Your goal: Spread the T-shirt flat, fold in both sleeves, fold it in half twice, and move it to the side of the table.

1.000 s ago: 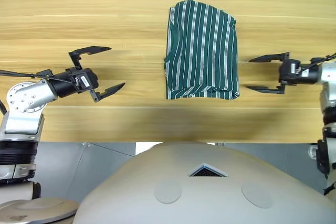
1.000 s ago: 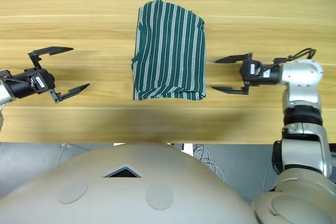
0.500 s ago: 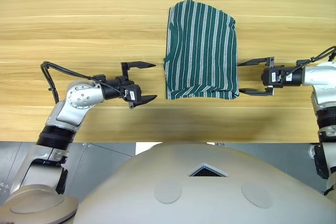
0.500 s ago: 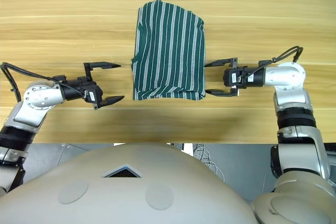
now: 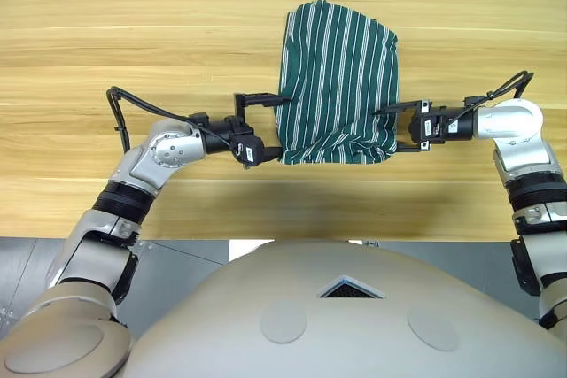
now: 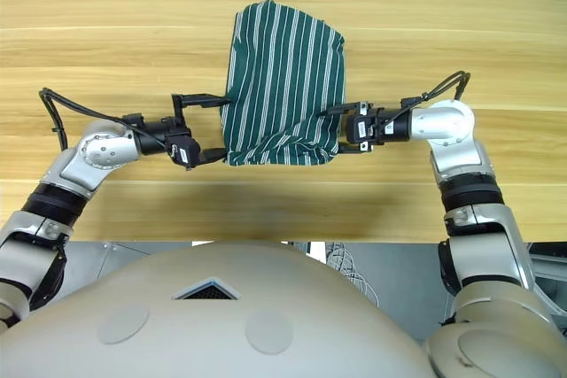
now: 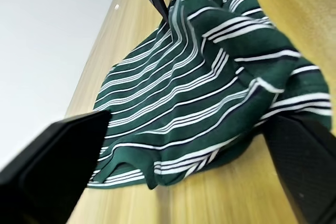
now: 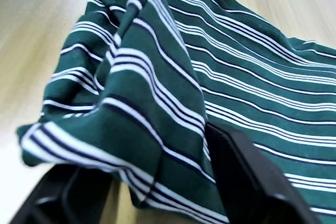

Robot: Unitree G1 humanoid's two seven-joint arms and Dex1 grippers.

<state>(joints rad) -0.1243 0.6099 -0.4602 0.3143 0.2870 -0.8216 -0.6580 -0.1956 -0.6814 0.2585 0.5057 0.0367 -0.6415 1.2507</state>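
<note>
Wooden counter [image 5: 133, 24] carries the folded green striped T-shirt [image 5: 341, 68] at its middle; the left end effector [image 5: 276, 128] and right end effector [image 5: 387, 130] both gape open, each straddling a near corner of it

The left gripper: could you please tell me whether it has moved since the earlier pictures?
Yes. The left gripper has moved rightward over the table, from bare wood to the T-shirt's left edge, which it now straddles.

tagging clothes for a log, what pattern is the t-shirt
The T-shirt is dark green with thin white stripes, clearest in the left eye view.
</note>
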